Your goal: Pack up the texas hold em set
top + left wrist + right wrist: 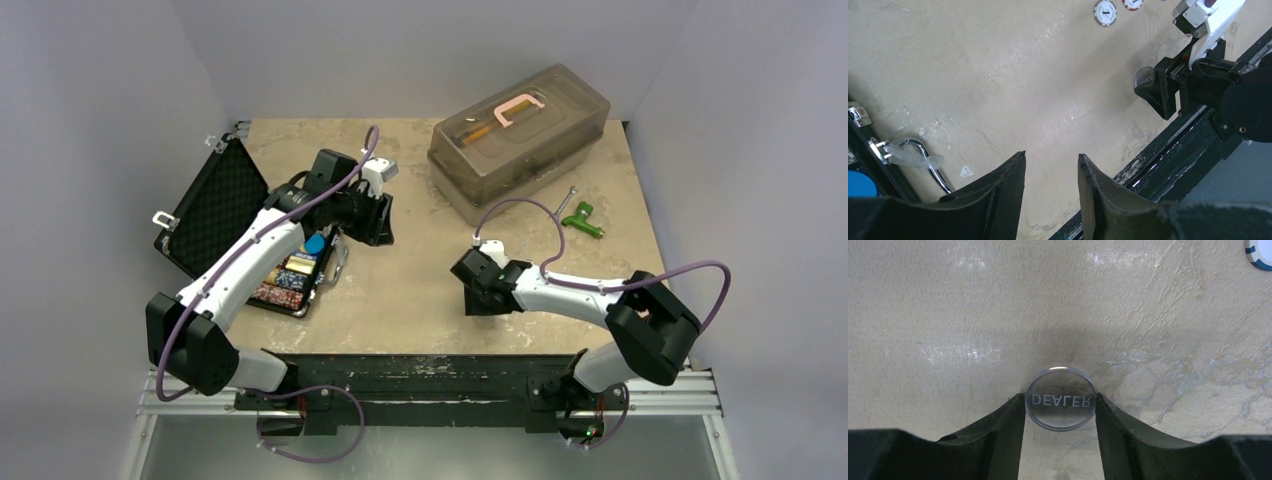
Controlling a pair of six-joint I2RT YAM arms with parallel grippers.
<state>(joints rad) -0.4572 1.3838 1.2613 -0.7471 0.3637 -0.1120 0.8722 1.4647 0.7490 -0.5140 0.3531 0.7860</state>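
Dark fingers of the right end effector [1060,401] press on opposite edges of a clear dealer disc [1060,399], pinching it low over the bare table [948,315]; whether it is lifted, I cannot tell. Left end effector [1050,159] hangs part-spread and empty beside the briefcase [215,200] handle [933,167]. That briefcase lies open at the table's left, chip rows [285,280] inside. Step in hand, by my reading: gathering loose pieces. Next, the disc needs carrying left to the case and releasing over a free slot; two loose chips [1105,11] wait nearby.
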